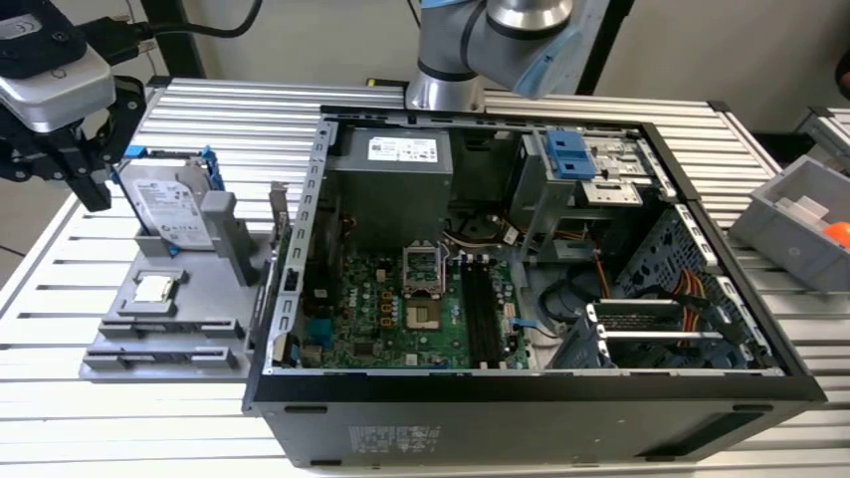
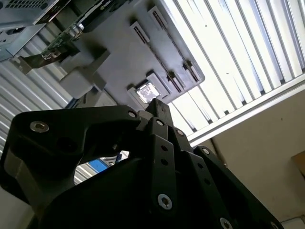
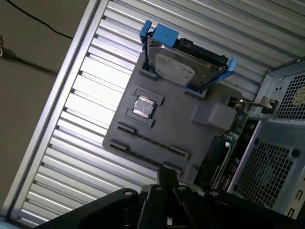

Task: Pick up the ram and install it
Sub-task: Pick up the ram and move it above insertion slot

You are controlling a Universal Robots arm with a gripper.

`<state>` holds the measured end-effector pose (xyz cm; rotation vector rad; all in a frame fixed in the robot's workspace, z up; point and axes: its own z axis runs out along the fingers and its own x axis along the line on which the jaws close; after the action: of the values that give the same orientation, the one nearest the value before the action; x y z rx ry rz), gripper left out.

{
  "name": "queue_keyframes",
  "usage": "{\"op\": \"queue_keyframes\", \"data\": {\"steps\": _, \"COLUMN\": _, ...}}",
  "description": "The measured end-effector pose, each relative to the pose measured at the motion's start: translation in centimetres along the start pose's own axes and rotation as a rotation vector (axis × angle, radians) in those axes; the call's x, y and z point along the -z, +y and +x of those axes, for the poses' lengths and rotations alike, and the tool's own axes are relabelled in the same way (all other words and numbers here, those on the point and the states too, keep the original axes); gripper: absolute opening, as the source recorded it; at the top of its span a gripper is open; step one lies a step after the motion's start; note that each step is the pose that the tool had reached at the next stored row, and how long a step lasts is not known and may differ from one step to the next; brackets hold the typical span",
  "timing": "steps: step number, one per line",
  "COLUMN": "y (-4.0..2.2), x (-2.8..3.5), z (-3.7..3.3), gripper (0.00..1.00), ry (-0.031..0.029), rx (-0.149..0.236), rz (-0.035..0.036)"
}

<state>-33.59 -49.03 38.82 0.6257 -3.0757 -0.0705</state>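
The ram (image 3: 152, 141) is a thin dark stick standing on edge in the holders along one side of the grey fixture plate (image 3: 181, 117). In the exterior view the ram (image 1: 157, 353) sits near the plate's front. My gripper (image 1: 96, 199) hangs above the table at the exterior view's far left, beside the hard drive and well apart from the ram. Its black fingertips meet in one point in both wrist views (image 2: 158, 104) (image 3: 167, 172), with nothing between them. The open computer case shows its green motherboard with the memory slots (image 1: 481, 314).
On the same plate stand a silver hard drive (image 1: 166, 204) in a blue-edged bracket and a small square processor chip (image 1: 155, 289). A green card (image 3: 231, 143) stands between plate and case. A grey bin (image 1: 797, 219) is at the exterior view's right.
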Motion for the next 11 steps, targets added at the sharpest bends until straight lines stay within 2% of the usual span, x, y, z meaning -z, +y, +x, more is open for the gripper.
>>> {"op": "queue_keyframes", "data": {"steps": 11, "y": 0.00, "x": 0.00, "z": 0.00, "gripper": 0.00, "ry": 0.0041, "rx": 0.087, "rz": -0.0003}}
